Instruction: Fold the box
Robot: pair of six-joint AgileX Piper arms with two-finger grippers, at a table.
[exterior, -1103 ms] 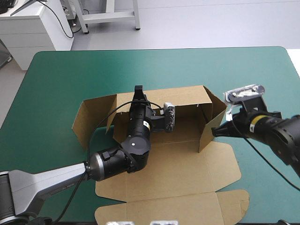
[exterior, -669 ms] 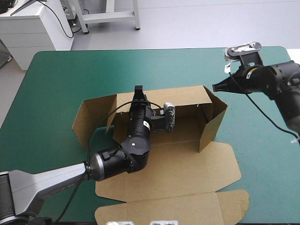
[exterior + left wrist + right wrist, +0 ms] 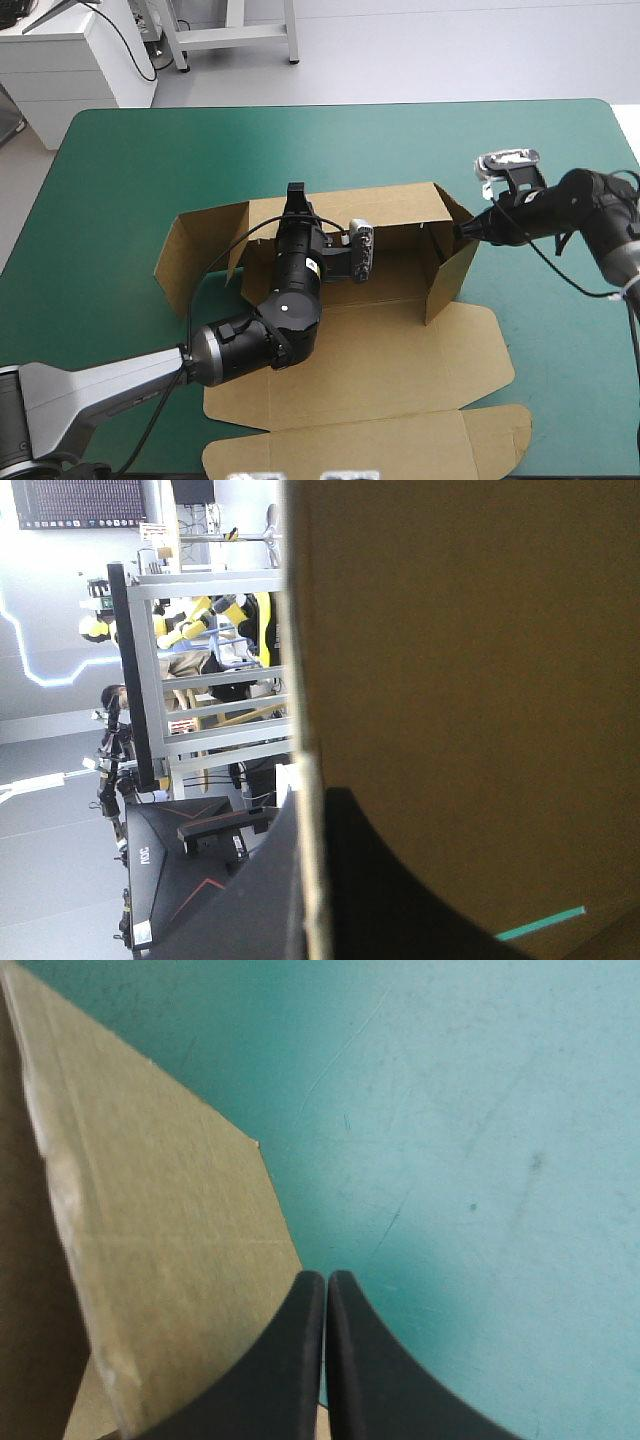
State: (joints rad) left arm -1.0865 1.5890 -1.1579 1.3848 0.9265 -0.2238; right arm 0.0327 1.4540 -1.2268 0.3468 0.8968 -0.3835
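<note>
The brown box (image 3: 350, 350) lies in the middle of the table with its back wall (image 3: 390, 205) and right side wall (image 3: 450, 265) raised. My left gripper (image 3: 295, 190) reaches over the box floor and is shut on the top edge of the back wall. In the left wrist view the board (image 3: 460, 680) stands between the black fingers (image 3: 250, 900) of the left gripper (image 3: 312, 798). My right gripper (image 3: 463, 232) is shut, its tip against the outer face of the right wall. The right wrist view shows the right gripper (image 3: 325, 1280) beside the board (image 3: 160, 1240), over the teal-green cover.
The box's left side flap (image 3: 195, 250) stands leaning outward. Its lid and tabs (image 3: 370, 440) lie flat toward the table's near edge. Bare teal-green cover (image 3: 300, 140) stretches beyond the box and to its right (image 3: 560, 330).
The right gripper swung from beside the right wall toward the far edge, then came back down to the wall's upper outer face. The left arm and the box stayed still.
</note>
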